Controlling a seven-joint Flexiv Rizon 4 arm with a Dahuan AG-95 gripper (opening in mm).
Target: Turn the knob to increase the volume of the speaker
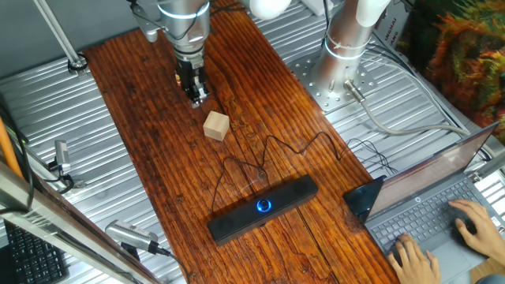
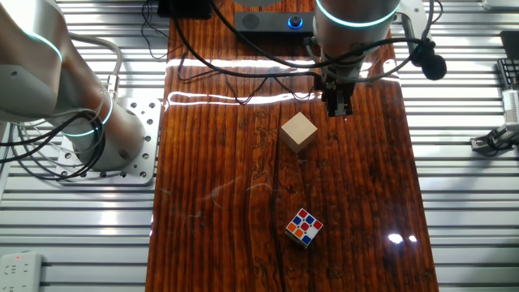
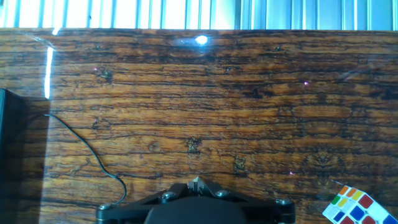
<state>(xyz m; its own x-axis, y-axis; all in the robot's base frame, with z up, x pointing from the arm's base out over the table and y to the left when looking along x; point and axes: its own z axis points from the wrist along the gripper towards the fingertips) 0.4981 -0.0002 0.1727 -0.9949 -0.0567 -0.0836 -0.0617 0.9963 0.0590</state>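
Surface: dark striped wooden board (image 1: 166, 150), glossy, with light glare, laid across ribbed metal table (image 1: 71, 118).

Second arm's silver base (image 1: 347, 47) bolted to a perforated plate at 2 o'clock off the board in one fixed view. Laptop (image 1: 442, 197) at 4 o'clock, open, a person's hands (image 1: 465, 225) on its keyboard.

Gripper (image 1: 197, 96) hanging over the far end of the board at 11 o'clock, fingers pointing down, above the wood and touching nothing. Fingers appear close together and hold nothing; exact gap cannot be told. In the hand view, the gripper body's edge and fingers visible at 6 o'clock; fingertips in frame.

Speaker (image 1: 263, 208) lying flat on the board at 6 o'clock in one fixed view, well apart from the gripper. Knob (image 1: 263, 207) at the middle of its face, ringed in blue light. Thin black cable (image 1: 268, 154) looping over the wood from the speaker toward 12 o'clock.

Wooden cube (image 1: 216, 125) resting on the board between gripper and speaker, just beside the gripper, on the line between the two.

Coloured puzzle cube (image 2: 304, 228) on the board at 6 o'clock in the other fixed view, on the side of the gripper away from the speaker.
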